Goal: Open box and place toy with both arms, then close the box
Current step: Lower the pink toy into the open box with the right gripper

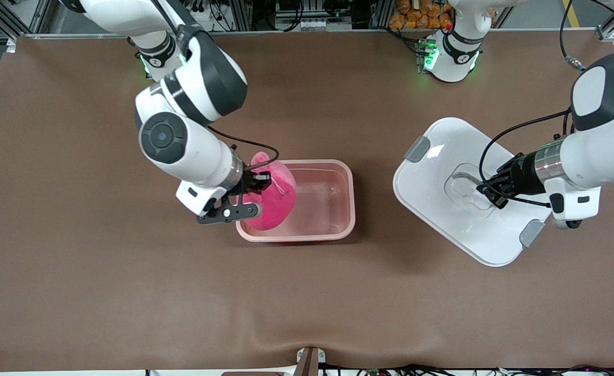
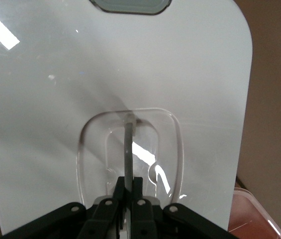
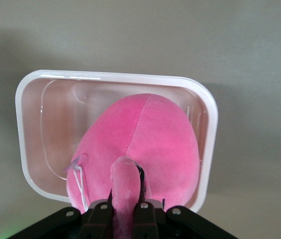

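Note:
The box [image 1: 352,198], a translucent pink tub, stands open at mid-table. The toy [image 1: 278,194], a hot-pink plush, hangs over the box's end toward the right arm, well above the rim. My right gripper [image 1: 261,183] is shut on a small pink ear of the toy [image 3: 150,134], with the box [image 3: 26,104] below my right gripper [image 3: 125,199]. The white lid [image 1: 443,209] is off the box, toward the left arm's end, casting a shadow on the table. My left gripper [image 1: 487,190] is shut on its thin grey handle [image 2: 129,144]; the lid [image 2: 130,64] fills the view past my left gripper [image 2: 129,186].
Two grey clips [image 1: 417,149] [image 1: 531,233] sit at the lid's ends. A corner of the pink box [image 2: 259,214] shows past the lid's edge. The brown table [image 1: 129,292] spreads bare around the box.

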